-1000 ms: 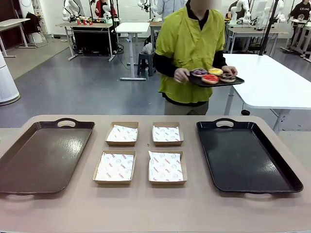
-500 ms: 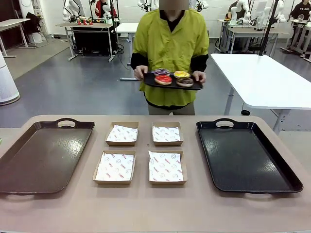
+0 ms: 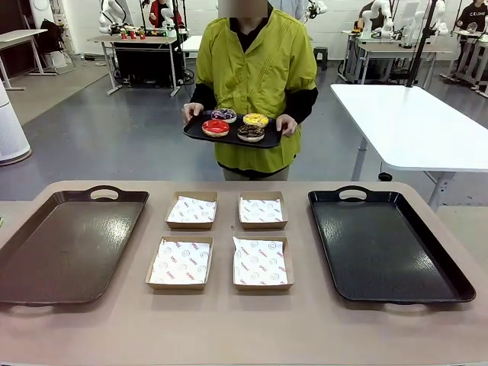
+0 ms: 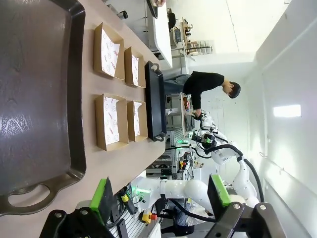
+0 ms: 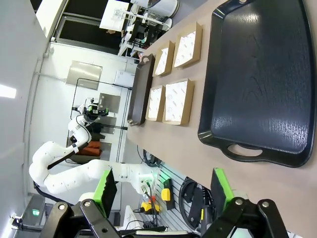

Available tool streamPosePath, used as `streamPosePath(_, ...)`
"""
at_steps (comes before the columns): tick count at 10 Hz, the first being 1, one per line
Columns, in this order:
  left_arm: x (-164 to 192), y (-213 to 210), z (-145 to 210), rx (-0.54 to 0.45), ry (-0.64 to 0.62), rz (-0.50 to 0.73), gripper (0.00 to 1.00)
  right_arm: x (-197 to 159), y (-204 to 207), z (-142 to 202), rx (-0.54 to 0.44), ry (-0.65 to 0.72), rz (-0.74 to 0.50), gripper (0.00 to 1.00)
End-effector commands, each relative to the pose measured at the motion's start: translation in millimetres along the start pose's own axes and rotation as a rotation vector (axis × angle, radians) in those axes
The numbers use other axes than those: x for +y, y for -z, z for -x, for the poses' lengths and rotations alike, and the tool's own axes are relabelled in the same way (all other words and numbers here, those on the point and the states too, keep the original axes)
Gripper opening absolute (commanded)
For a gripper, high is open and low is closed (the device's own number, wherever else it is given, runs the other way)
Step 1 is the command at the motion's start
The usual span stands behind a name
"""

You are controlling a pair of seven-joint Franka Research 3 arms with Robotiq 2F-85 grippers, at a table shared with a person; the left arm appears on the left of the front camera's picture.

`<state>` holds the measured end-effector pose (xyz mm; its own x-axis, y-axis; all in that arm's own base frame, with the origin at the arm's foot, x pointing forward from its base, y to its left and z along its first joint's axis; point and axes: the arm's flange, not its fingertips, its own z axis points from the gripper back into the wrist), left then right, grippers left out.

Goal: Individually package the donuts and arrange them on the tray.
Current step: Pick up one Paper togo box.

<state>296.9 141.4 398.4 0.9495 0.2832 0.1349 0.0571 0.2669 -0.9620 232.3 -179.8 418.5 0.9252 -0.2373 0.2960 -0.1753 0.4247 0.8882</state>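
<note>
left pincer (image 4: 161,187) open, green pads wide apart, nothing between them. right pincer (image 5: 162,182) open too, nothing held. brown tray (image 4: 39,99) lies on the table (image 3: 244,328) straight ahead of the left pincer, one handle close to the fingers. black tray (image 5: 257,74) lies straight ahead of the right pincer, handle toward its fingers. four paper-lined boxes (image 3: 180,263) sit in a two-by-two block between the trays, off to the inner side of each pincer. donuts (image 3: 235,125) well apart from both pincers, beyond the table's far edge, all four on a small dark tray (image 3: 221,140) that a person (image 3: 255,69) in a yellow-green top holds with both hands. red donut (image 3: 216,127) and chocolate donut (image 3: 250,133) on the edge nearer the pincers, sprinkled donut (image 3: 224,115) and yellow donut (image 3: 255,120) behind them. red and sprinkled are toward the left pincer's side.
</note>
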Motion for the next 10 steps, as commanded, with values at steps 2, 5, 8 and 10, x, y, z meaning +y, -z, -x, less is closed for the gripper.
streamPosePath(2,-0.9,0.4,-0.3,-0.004,0.003,0.012,1.0,-0.7,-1.1,-1.3,-0.011,-0.014,-0.019,1.0)
streamPosePath(5,-0.9,0.4,-0.3,-0.004,0.003,0.012,1.0,-0.7,-1.1,-1.3,-0.011,-0.014,-0.019,1.0)
streamPosePath(8,-0.9,0.4,-0.3,-0.004,0.003,0.012,1.0,-0.7,-1.1,-1.3,-0.011,-0.014,-0.019,1.0)
streamPosePath(10,-0.9,0.4,-0.3,-0.004,0.003,0.012,1.0,-0.7,-1.1,-1.3,-0.011,-0.014,-0.019,1.0)
